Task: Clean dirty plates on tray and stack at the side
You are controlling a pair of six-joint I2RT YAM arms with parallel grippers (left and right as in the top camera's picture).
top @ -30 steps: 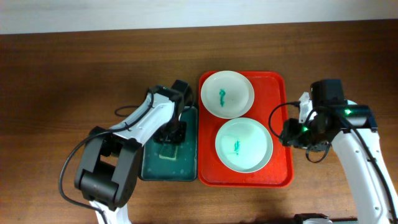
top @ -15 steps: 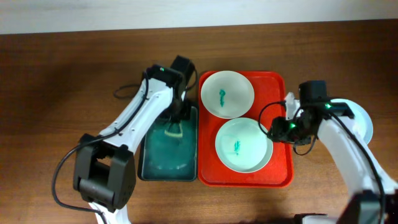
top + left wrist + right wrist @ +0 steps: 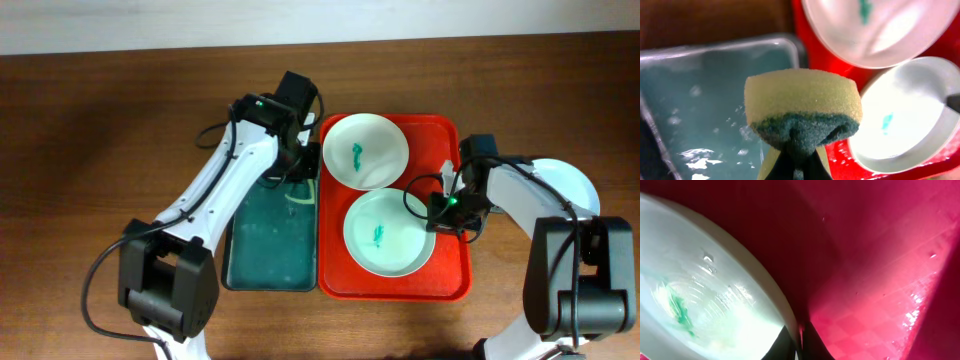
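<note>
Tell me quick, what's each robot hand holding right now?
The left gripper is shut on the sponge.
The right gripper is shut on the rim of the mint plate.

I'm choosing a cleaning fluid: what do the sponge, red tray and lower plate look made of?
Sponge: soft foam, matte and porous yellow, with a dark green fibrous scouring layer. Tray: probably plastic, glossy red with a moulded grid texture on its floor. Lower plate: smooth, glossy and pale with bright highlights; it could be plastic or glazed ceramic, and the look does not settle which.
</note>
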